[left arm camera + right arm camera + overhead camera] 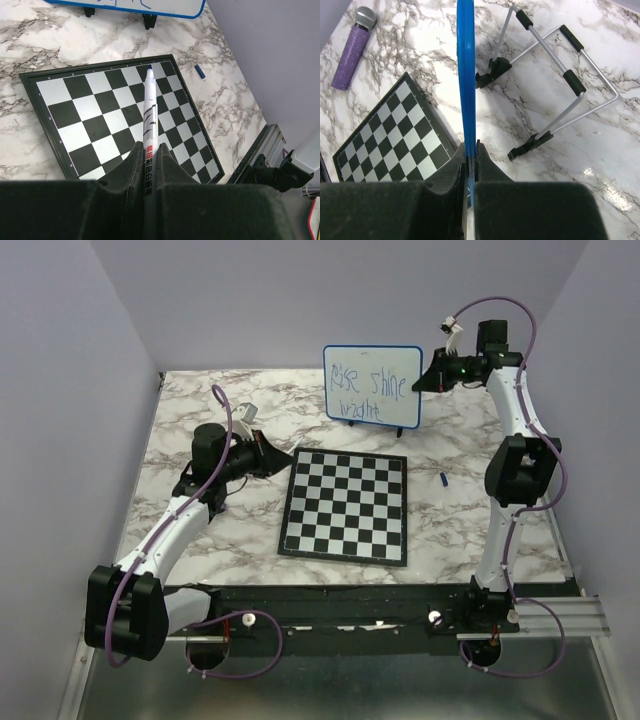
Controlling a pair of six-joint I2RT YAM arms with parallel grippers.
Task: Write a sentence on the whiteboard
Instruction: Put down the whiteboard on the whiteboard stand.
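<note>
On the left of the marble counter [185, 405], the left claw [268, 453] is clenched on one marker [149, 107]. The marker is uncapped, and its blue tip points out over the chessboard [347, 505] without touching it. Its white barrel has black wavy stripes and a red printed label too small to read. The single chessboard lies flat in the middle, between the two arms and in front of the whiteboard [372, 387]. The one whiteboard is held upright above the far middle of the counter, facing the arms. The sentence [368, 382] on it is thin blue handwriting in two lines: "Rise shine" on top, and one word beneath that I cannot read for sure. To the right of the chessboard, one small blue cap [443, 478] lies alone on the marble, well apart from both claws. Furthest right, the right claw [432, 380] is clamped on the whiteboard's blue right rim, the edge running straight out between its fingers in the right wrist view. That view also shows one wire stand [570, 82] with black feet just behind the board. One purple glittery microphone [351, 50] lies flat near a corner of the chessboard.
</note>
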